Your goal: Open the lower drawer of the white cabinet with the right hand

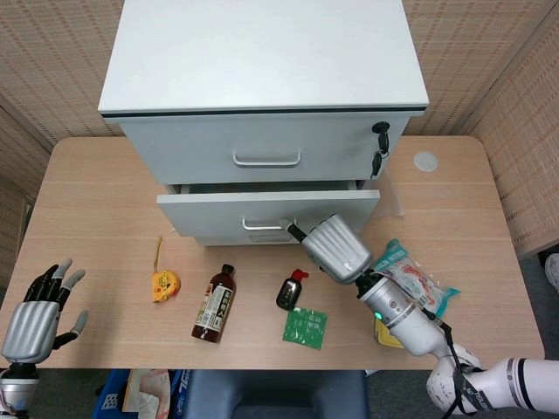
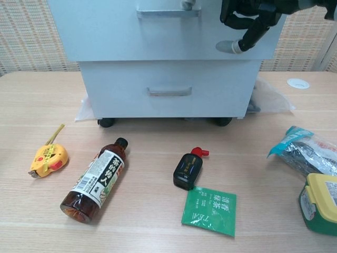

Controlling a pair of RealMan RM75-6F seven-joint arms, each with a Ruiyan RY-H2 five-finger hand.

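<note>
The white cabinet (image 1: 262,83) stands at the back of the table with three drawers. Its middle drawer (image 1: 218,214) juts out towards me, and my right hand (image 1: 336,249) hooks its fingers on that drawer's handle (image 1: 266,225). In the chest view the same hand (image 2: 250,16) shows at the top right, with the pulled drawer front (image 2: 105,31) overhanging the bottom drawer (image 2: 121,92), which sits flush with its handle (image 2: 169,91) untouched. My left hand (image 1: 35,314) hovers with spread fingers, holding nothing, off the table's front left corner.
In front of the cabinet lie a yellow tape measure (image 1: 163,284), a brown sauce bottle (image 1: 215,304), a small black bottle (image 1: 290,290) and a green sachet (image 1: 305,327). A snack bag (image 1: 417,281) and a yellow-lidded tub (image 2: 321,203) sit right. Keys (image 1: 379,144) hang from the lock.
</note>
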